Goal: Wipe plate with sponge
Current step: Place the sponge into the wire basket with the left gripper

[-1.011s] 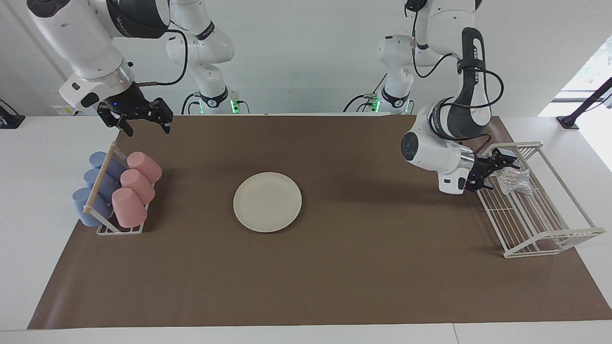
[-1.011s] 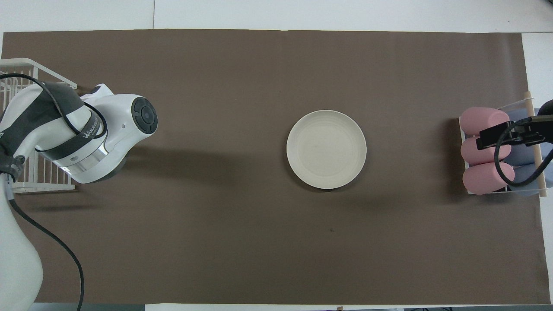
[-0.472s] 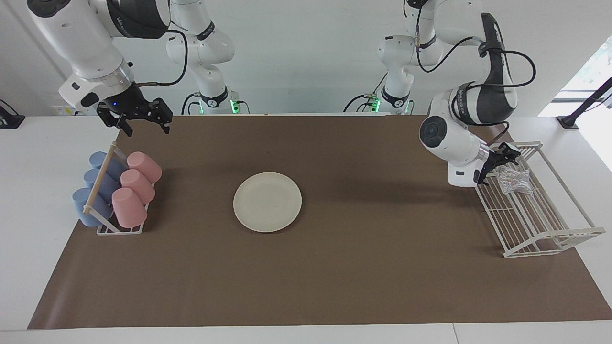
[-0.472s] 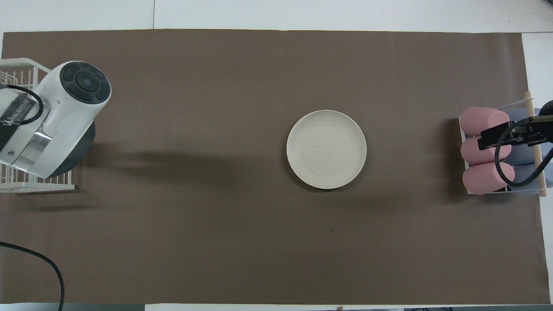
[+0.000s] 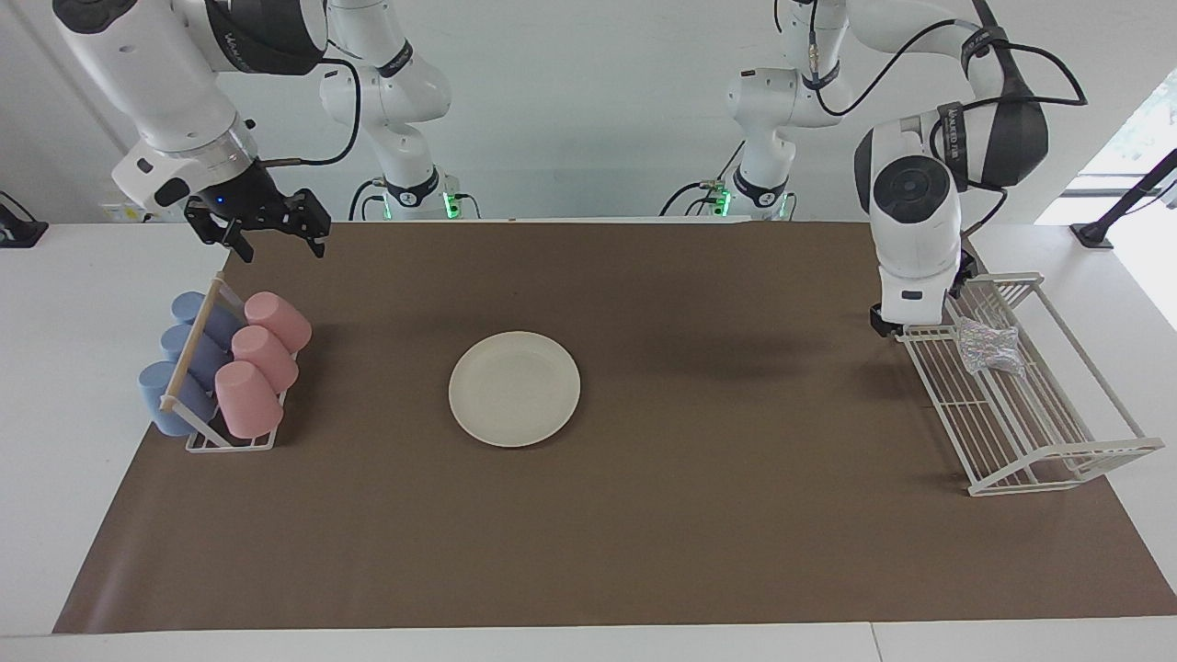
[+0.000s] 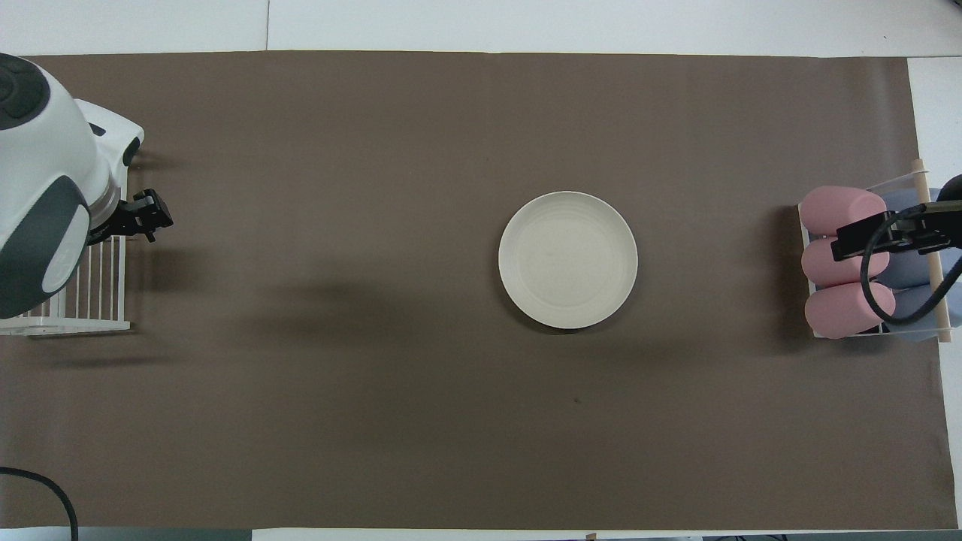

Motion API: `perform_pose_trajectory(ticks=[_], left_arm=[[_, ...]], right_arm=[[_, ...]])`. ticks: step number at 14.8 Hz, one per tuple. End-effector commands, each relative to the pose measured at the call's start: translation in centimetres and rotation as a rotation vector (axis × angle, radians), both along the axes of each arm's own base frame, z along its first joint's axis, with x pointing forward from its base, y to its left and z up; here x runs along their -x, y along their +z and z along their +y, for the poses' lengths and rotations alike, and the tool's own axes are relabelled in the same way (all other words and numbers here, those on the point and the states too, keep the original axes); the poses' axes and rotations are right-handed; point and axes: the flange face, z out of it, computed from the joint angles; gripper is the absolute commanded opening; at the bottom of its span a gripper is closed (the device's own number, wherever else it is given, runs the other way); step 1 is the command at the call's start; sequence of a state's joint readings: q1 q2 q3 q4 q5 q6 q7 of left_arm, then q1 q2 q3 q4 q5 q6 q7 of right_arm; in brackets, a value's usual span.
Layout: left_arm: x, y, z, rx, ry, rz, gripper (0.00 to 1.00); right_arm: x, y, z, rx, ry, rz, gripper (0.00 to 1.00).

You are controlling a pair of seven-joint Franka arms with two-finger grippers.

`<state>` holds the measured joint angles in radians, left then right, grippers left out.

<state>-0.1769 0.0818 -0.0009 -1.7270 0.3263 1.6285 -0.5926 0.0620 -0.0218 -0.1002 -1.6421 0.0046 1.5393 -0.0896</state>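
My left gripper (image 6: 146, 218) hangs over the near edge of the wire rack (image 5: 1057, 441) at the right side of the facing view. My own wrist hides most of it there. In the overhead view it pokes out at the middle left of the frame, its fingers spread wide and holding nothing.

The sponge (image 5: 988, 348) lies in the rack, in the end closer to my bases, just beside that gripper and not touching it. In the overhead view my arm covers it.

The plate (image 5: 514, 389) sits flat on the brown mat (image 5: 644, 533) near the middle of the frame in both views, well apart from both grippers.

My right gripper (image 5: 271, 234) waits in the air at the upper left of the facing view, fingers wide and empty, over the mat's edge, above the cup rack (image 5: 230, 441). That rack holds 3 pink cups (image 5: 262, 354) and 3 blue cups (image 5: 179, 368) lying on their sides. In the overhead view this gripper shows at the middle right edge, in front of the pink cups.
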Motion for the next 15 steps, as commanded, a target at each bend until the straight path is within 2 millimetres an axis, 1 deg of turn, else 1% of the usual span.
perform_pose_trajectory(ticks=[1, 3, 5, 6, 7, 8, 9, 10, 12, 15], left_arm=[[2.8, 4.6, 1.9, 0.195, -0.023, 0.020, 1.00], [4.3, 6.3, 2.4, 0.281, -0.095, 0.060, 1.00], [5.0, 6.8, 3.0, 0.373, -0.139, 0.104, 1.00], [5.4, 7.7, 2.5, 0.392, -0.200, 0.132, 1.00], [5.5, 8.6, 2.1, 0.401, -0.269, 0.154, 1.00], [5.1, 9.6, 1.9, 0.404, -0.290, 0.139, 1.00], [4.8, 10.4, 2.0, 0.402, -0.282, 0.111, 1.00], [4.5, 11.1, 2.0, 0.396, -0.270, 0.070, 1.00], [4.1, 11.2, 1.7, 0.393, -0.218, 0.037, 1.00], [4.0, 10.0, 1.3, 0.422, -0.196, 0.049, 1.00]], right_arm=[[0.6, 0.1, 0.0, 0.025, -0.004, -0.011, 1.00], [0.6, 0.1, 0.1, 0.025, -0.002, -0.011, 1.00], [0.6, 0.1, 0.1, 0.027, -0.002, -0.011, 1.00], [0.5, 0.1, 0.1, 0.027, -0.002, -0.013, 1.00], [0.6, 0.1, 0.1, 0.028, -0.002, -0.011, 1.00], [0.6, 0.1, -0.1, 0.039, -0.001, -0.011, 1.00], [0.6, 0.1, -0.3, 0.062, 0.001, -0.010, 1.00], [0.6, 0.1, 0.2, 0.074, 0.014, -0.009, 1.00], [0.6, 0.0, 0.4, 0.074, 0.016, -0.006, 1.00], [0.5, 0.1, 0.5, 0.071, 0.017, -0.010, 1.00]])
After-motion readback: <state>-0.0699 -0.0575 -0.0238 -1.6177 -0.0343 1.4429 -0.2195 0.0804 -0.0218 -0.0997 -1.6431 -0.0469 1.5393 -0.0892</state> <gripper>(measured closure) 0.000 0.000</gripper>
